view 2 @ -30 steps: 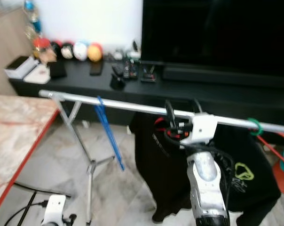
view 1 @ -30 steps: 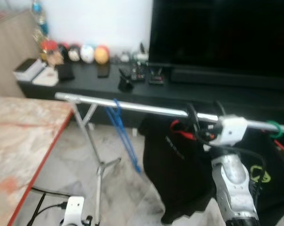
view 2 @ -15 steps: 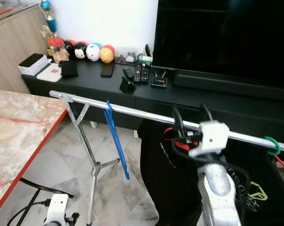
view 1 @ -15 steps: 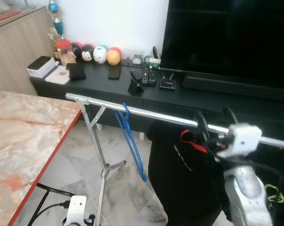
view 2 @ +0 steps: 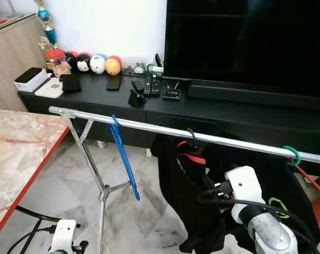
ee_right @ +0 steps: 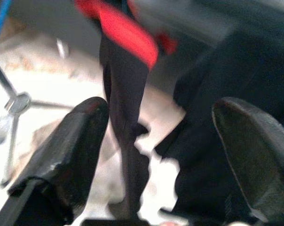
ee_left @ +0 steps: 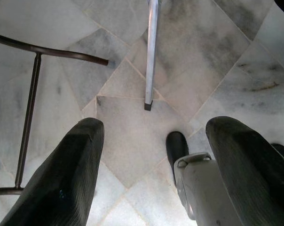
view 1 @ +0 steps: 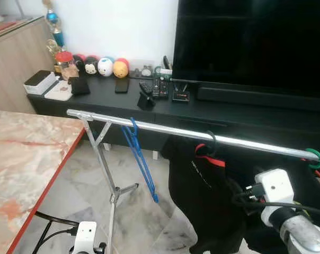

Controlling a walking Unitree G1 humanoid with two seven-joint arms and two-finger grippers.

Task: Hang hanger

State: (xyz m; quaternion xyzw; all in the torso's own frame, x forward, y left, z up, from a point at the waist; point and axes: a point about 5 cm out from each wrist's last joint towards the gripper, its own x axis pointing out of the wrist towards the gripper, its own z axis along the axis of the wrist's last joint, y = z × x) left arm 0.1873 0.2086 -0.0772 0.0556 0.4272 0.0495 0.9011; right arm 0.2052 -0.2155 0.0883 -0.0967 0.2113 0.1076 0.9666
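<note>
A silver rail (view 1: 165, 129) crosses the room before a black TV stand (view 1: 123, 98) and a dark TV (view 1: 252, 45), and the black hanger (view 1: 211, 144) hooks over the rail near its middle, carrying a black shirt (view 1: 205, 196) with a red collar (view 1: 215, 160). Left of it on the rail hangs a bare blue hanger (view 1: 140, 159), and a green hook (view 1: 314, 157) sits at the far right end. The right arm (view 1: 287, 222) is low at the near right, below the rail and in front of the shirt, its white wrist box trailing black cables. The right wrist view, blurred, shows the right gripper (ee_right: 158, 141) with its fingers (ee_right: 67, 150) spread wide and holding nothing, the shirt and red collar hanging just beyond them. The left wrist view shows the left gripper (ee_left: 151, 165), fingers (ee_left: 62, 179) likewise spread and empty, pointing down at the grey marble floor (ee_left: 208, 70), where a rack leg (ee_left: 151, 52) stands and a dark chair frame (ee_left: 34, 89) curves. A marble counter (view 1: 22, 169) with a red edge fills the near left.
</note>
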